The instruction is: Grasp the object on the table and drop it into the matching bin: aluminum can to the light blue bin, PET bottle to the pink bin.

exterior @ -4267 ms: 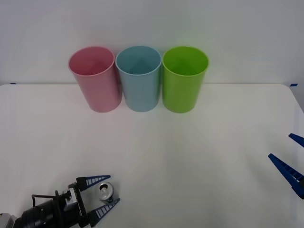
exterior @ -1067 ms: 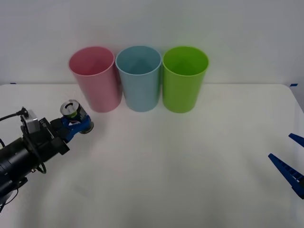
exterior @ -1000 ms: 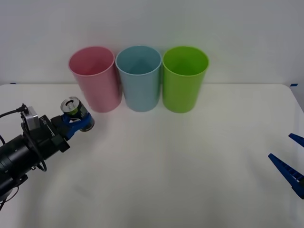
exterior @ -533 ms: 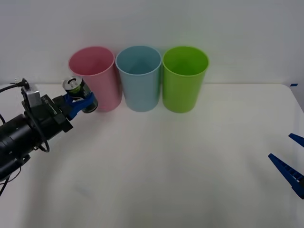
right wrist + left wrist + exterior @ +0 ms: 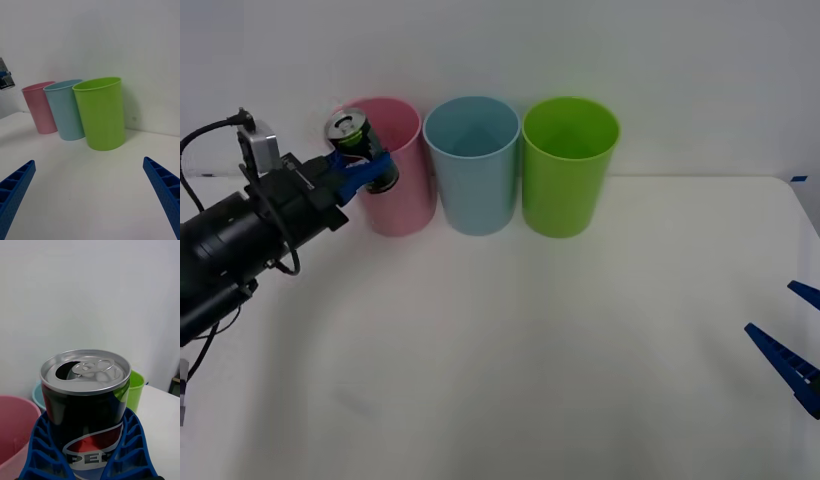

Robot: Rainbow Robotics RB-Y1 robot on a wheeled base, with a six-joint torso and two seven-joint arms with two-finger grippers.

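My left gripper (image 5: 366, 168) is shut on the aluminum can (image 5: 355, 141), a dark-sided can with a silver pull-tab top (image 5: 85, 370), held in the air at rim height in front of the pink bin (image 5: 395, 195). The blue ribbed fingers (image 5: 39, 450) wrap the can's lower body. The light blue bin (image 5: 472, 165) stands just right of the pink one, on the far side of the white table (image 5: 540, 340). My right gripper (image 5: 792, 335) is held open in the air at the right edge, its fingers (image 5: 17, 185) spread wide.
A lime green bin (image 5: 568, 165) stands right of the light blue one; all three touch in a row near the back wall. The left arm's black body (image 5: 240, 240) stretches over the table's left side.
The left gripper closed on the can near the table's front left, lifted it and carried it up and back toward the pink bin's rim. The right arm stayed still.
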